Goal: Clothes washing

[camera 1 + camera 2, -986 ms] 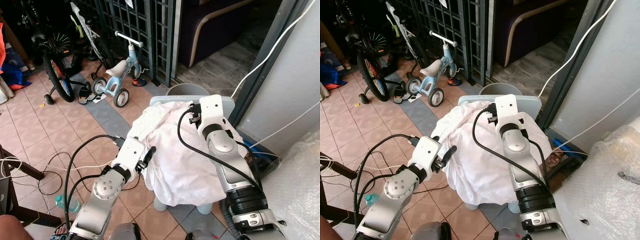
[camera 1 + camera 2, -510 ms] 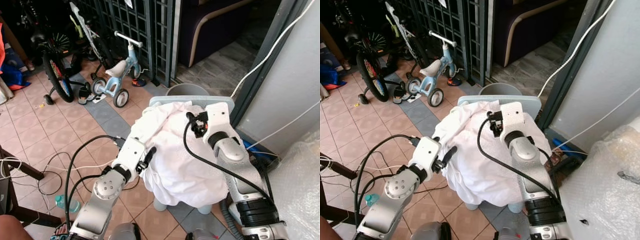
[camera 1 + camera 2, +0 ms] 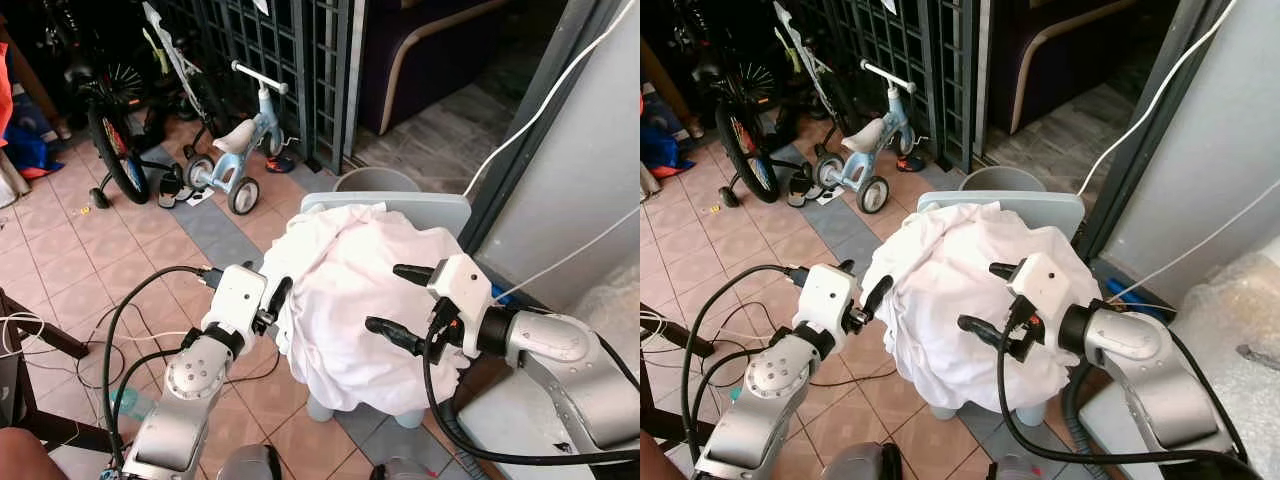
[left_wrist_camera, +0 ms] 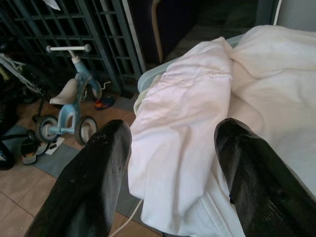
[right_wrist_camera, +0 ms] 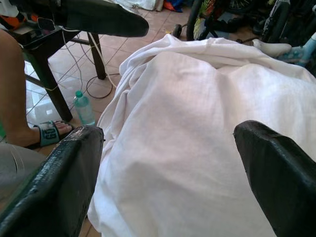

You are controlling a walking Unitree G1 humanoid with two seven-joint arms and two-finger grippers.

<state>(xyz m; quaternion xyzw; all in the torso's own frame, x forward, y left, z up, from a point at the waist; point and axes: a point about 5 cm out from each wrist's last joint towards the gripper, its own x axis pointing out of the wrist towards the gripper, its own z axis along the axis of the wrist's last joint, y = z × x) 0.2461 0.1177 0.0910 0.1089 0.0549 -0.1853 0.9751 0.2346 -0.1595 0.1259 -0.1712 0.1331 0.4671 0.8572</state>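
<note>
White laundry (image 3: 355,290) lay heaped over a pale plastic stool (image 3: 400,206). My right gripper (image 3: 400,302) reached sideways across the heap's front, fingers spread wide, holding nothing. My left gripper (image 4: 170,163) stood open at the heap's left edge, empty.

no readable text — sandal strap (image 5: 50,133) marking too blurred to make out

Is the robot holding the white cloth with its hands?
No, nothing is held. Both the left hand and right hand are open beside the white cloth.
</note>
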